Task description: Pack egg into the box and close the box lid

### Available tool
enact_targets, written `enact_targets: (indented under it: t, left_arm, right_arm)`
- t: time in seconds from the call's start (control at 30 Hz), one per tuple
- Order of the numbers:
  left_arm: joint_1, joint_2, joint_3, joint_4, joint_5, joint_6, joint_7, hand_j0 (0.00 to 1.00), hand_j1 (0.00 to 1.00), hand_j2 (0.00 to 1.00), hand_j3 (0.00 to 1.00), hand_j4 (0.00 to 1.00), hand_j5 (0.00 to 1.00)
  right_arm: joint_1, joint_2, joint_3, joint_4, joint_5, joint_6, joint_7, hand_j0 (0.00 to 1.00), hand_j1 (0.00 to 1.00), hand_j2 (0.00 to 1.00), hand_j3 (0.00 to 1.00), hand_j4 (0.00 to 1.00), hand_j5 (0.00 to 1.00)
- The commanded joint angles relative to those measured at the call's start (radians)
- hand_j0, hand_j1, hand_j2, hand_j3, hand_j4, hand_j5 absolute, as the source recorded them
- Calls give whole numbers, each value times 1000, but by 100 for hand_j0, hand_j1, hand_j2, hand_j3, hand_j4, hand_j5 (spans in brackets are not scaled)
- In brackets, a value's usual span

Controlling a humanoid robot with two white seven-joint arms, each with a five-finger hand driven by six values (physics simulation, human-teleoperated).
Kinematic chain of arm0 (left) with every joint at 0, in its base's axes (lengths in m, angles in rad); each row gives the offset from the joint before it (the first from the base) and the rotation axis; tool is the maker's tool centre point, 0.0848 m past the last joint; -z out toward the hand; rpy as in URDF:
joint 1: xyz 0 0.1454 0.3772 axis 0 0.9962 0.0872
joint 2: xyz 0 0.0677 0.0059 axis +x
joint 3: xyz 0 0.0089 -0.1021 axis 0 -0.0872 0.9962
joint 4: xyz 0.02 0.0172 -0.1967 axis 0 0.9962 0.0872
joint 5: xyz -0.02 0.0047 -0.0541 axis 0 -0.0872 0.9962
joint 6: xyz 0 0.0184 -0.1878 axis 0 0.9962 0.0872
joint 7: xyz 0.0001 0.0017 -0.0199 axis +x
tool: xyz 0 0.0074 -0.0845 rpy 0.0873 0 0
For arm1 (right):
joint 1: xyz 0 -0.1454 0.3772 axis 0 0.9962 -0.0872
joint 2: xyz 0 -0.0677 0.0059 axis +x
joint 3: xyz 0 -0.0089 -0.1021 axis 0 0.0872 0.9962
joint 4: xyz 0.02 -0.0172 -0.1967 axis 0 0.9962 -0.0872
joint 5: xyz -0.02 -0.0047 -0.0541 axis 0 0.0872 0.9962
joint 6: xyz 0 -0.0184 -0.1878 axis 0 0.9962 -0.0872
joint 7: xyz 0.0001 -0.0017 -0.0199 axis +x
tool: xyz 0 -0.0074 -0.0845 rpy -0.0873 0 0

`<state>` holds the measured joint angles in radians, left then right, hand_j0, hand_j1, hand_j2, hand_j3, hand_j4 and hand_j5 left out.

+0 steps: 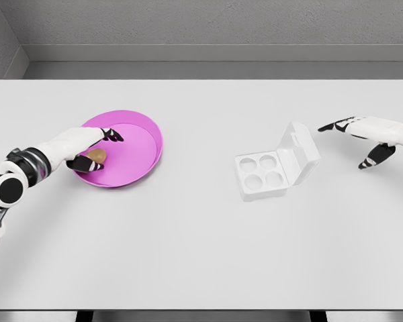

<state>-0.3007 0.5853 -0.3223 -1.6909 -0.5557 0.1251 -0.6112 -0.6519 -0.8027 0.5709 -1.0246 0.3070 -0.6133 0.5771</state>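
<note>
Bright, even, sharp render; soft faint shadows, no glare.

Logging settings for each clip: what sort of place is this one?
Likely a simulated tabletop test cell, not a real kitchen: a bare white table, plain grey walls, and only a pink plate and an open egg box set out.

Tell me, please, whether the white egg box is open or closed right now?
Open. The egg box has its lid tilted up and back on the right side, and all four round cups show empty.
</note>
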Motion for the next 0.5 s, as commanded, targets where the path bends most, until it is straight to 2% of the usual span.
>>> enact_targets:
  t: [0.0,0.47]
  left_arm:
    - [0,-2,0,0,-10,-1,0,76,76,76,76,76,76]
    - [29,-2,0,2,-47,-1,0,74,74,74,74,74,74]
  right_arm:
    - [2,-1,0,0,-6,2,0,100,100,100,100,100,100]
    - [-3,-1,0,-2,-6,2,0,100,100,100,100,100,100]
